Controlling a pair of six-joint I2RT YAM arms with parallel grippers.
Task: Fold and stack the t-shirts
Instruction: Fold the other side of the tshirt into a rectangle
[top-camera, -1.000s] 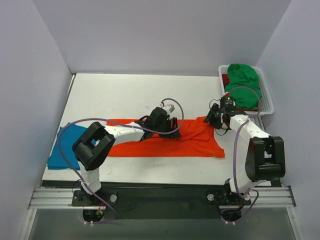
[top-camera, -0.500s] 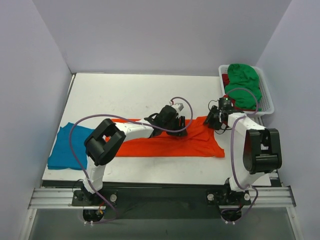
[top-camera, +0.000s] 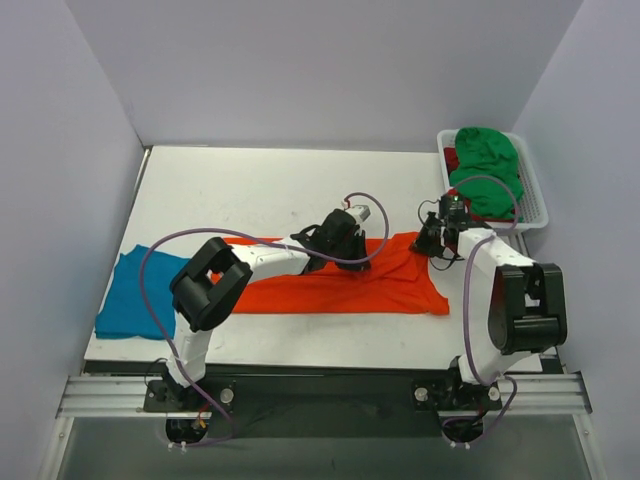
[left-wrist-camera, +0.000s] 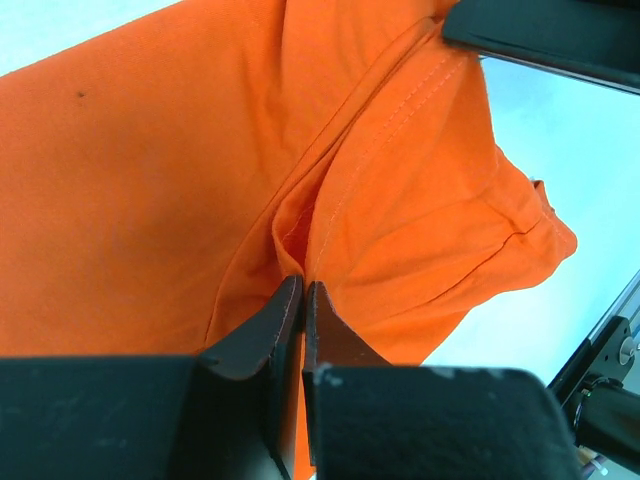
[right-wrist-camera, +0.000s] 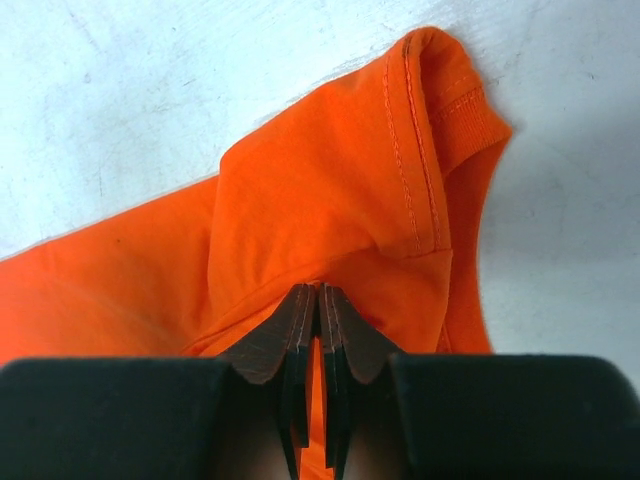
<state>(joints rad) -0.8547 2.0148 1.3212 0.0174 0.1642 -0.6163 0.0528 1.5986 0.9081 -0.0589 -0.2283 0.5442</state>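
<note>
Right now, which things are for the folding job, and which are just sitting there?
For the job: orange t-shirt, teal t-shirt, green t-shirt, dark red t-shirt.
Just sitting there: white basket, table.

Pinched between both pairs of jaws I see the orange t-shirt (left-wrist-camera: 150, 200): soft, matt cloth with stitched seams and a ribbed edge band. The jaws themselves look dark, smooth and dull, like plastic or rubber. Beyond them the table (right-wrist-camera: 150, 80) is white, matt and faintly mottled.
</note>
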